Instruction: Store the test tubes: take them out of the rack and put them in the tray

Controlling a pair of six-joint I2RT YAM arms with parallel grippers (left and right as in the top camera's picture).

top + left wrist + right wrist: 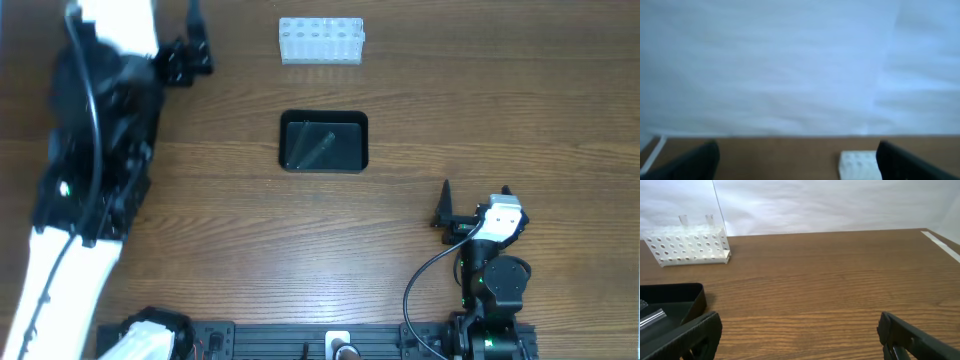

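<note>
The white perforated rack (320, 42) stands at the table's far middle, and two clear tubes (708, 220) stick up from it (687, 247). In front of it lies the black tray (324, 118) with two clear tubes (318, 147) lying inside, also visible at the tray's corner (650, 319). My left gripper (190, 50) hangs lifted at the far left, open and holding nothing, with the rack (858, 164) seen ahead between its fingers. My right gripper (476, 190) rests open near the front right, well short of the tray (695, 297).
Bare wooden tabletop (500, 100) surrounds the rack and tray. A white wall (840, 205) rises behind the table's far edge. The left arm's bulk (90, 150) covers the left side. A strip of white tape (942, 245) marks the right edge.
</note>
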